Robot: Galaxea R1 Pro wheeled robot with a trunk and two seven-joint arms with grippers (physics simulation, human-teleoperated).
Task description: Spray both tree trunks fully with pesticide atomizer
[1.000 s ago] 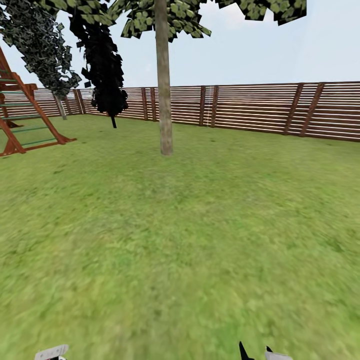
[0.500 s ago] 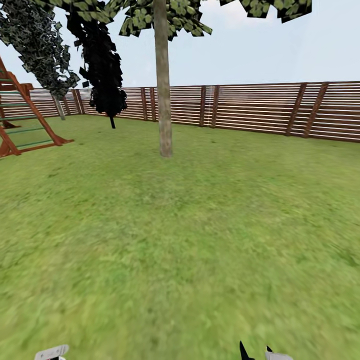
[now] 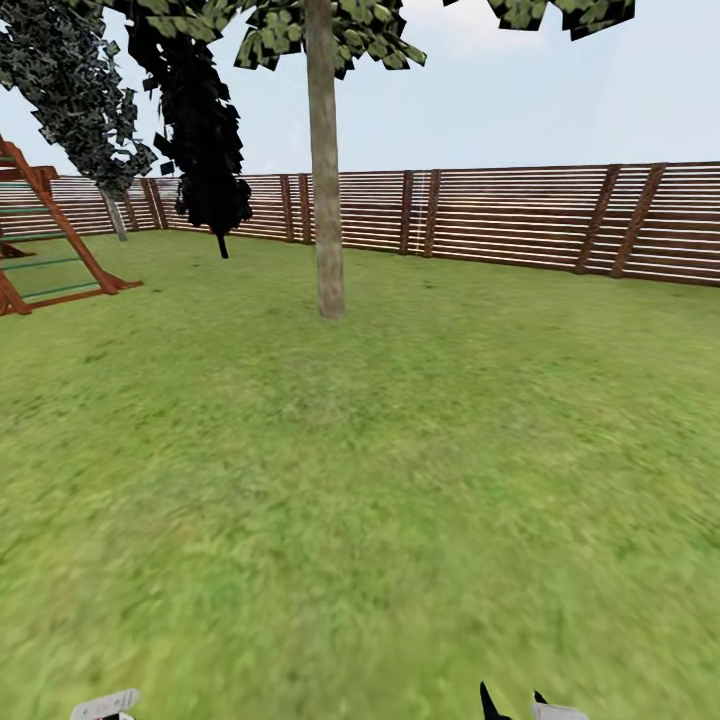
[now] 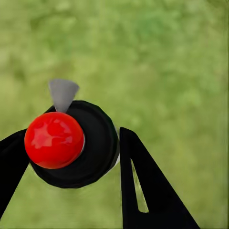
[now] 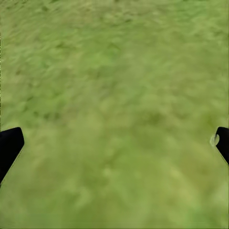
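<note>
Base creeping toward the near tree, sprayer already in the left end effector.

Across the last second the whole head view has slid slightly: the brown horizontal-slat wooden fence [image 3: 520,215] and red-brown climbing frame [image 3: 50,245] drift outward and the thick pale grey-brown mottled tree trunk [image 3: 325,160] sits a touch lower and larger, so that's camera motion, not objects moving. Trunk bark looks bare, no whitish speckle visible, so I'd judge spraying not started; second trunk [image 3: 117,214] far back by the fence. Green-yellow grass floor [image 3: 360,480] between robot and tree. Left end effector [image 4: 67,157] is clenched round the pesticide atomizer [image 4: 76,143], which shows here as a black round body, red dome and grey nozzle. Right end effector [image 5: 114,143] fingers spread wide, holding nothing.
</note>
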